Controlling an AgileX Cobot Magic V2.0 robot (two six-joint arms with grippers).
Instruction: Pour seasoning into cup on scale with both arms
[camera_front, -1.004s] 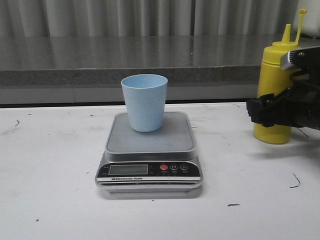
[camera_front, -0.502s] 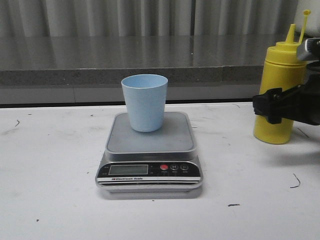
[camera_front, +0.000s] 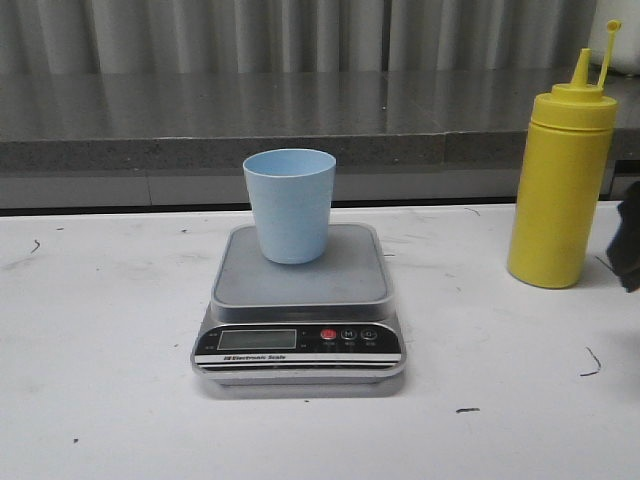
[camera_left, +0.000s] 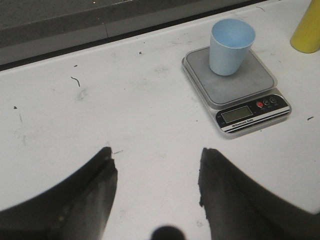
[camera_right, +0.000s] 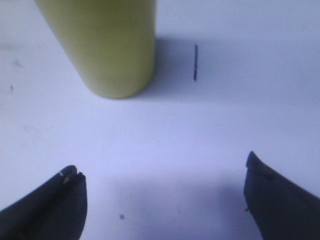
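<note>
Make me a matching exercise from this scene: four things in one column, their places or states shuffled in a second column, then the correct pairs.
Things:
1. cup
2. seasoning bottle
3. scale
4. right tool

Places or states:
A. lies flat on the white table, display facing the front camera
B. open, nothing between its fingers
C. stands upright on the grey platform
D. stands upright on the table, to the right of the scale in the front view

Pairs: 1-C, 2-D, 3-A, 4-B
</note>
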